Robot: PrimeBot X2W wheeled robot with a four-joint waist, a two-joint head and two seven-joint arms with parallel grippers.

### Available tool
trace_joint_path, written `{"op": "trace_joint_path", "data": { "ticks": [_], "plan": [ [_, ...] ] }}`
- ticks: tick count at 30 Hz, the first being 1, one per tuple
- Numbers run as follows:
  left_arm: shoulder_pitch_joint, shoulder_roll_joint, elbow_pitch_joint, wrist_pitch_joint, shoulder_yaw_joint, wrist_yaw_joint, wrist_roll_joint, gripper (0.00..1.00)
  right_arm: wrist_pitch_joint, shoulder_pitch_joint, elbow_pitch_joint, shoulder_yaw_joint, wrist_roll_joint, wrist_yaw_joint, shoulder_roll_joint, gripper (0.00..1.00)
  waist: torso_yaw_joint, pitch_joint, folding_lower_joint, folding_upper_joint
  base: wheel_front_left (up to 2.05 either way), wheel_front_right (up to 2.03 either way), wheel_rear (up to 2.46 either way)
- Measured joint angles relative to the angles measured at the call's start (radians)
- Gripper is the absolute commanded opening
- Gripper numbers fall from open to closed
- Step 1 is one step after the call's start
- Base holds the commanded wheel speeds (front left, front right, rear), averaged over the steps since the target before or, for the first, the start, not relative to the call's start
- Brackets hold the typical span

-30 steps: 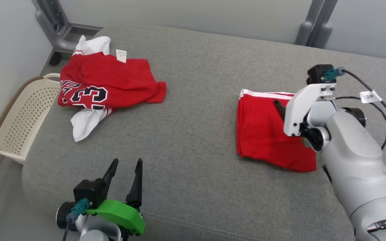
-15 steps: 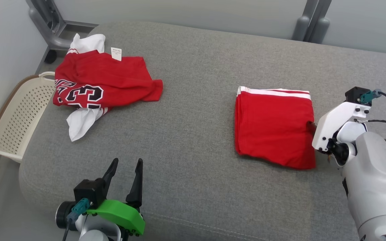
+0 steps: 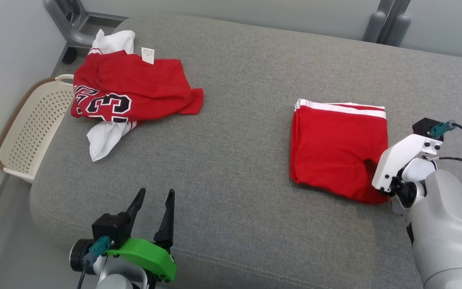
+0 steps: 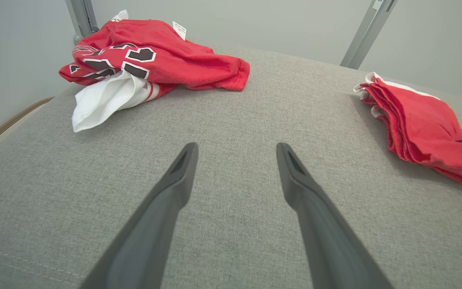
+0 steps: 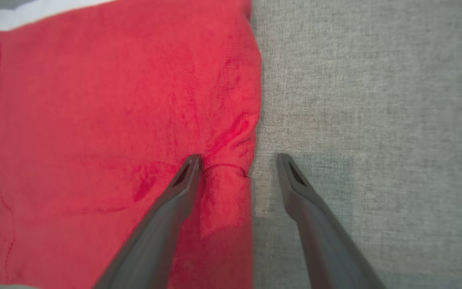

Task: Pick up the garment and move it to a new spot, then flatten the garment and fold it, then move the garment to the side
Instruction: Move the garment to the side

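You are looking down at a wide grey cushion with two red pieces of clothing lying on it, well apart. The folded garment is lying flat on the robot's right side of the cushion as a neat red rectangle, with its white-striped hem facing the far edge. In the left wrist view its stacked layers are showing along the near side.

Your right gripper is sitting at the garment's right edge near the closer corner, with its jaws standing wide apart. In the right wrist view, the finger on that view's left is lying over the red cloth and the other is over the bare grey upholstery just beside the edge. A small puckered flap of cloth is lying between them, and nothing is clamped. The wrist picture is soft, so the tip may be pressing into the fabric or only skimming it.

Your left gripper is hovering over the near edge of the cushion on the robot's left. Its fingers are spread and pointing across the bare fabric, touching nothing.

A crumpled red jersey with black-and-white numerals and white sleeves is lying at the far left of the cushion, a white tag sticking up from it. A cream perforated basket is standing on the floor beside that end.
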Motion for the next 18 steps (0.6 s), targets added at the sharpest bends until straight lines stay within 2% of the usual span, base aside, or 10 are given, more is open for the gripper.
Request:
{"op": "trace_joint_path", "data": {
  "ticks": [2,9,18],
  "plan": [
    [-0.002,0.000,0.001,0.000,-0.002,0.000,0.000,1.00,-0.006,0.000,0.007,-0.003,0.003,0.000,-0.001,0.00,0.003,0.003,0.0000,0.0000,0.00,0.00,0.00],
    [-0.003,0.001,0.006,-0.002,-0.004,0.000,-0.005,1.00,-0.025,-0.011,0.025,-0.005,-0.015,0.001,0.003,0.00,0.002,0.010,0.0000,0.0000,0.00,0.00,0.00],
    [-0.015,0.008,-0.006,-0.008,0.002,0.009,-0.005,1.00,-0.040,-0.030,-0.002,0.043,-0.085,0.001,0.007,0.00,-0.041,0.022,0.0000,0.0000,0.00,0.00,0.00]
  ]
}}
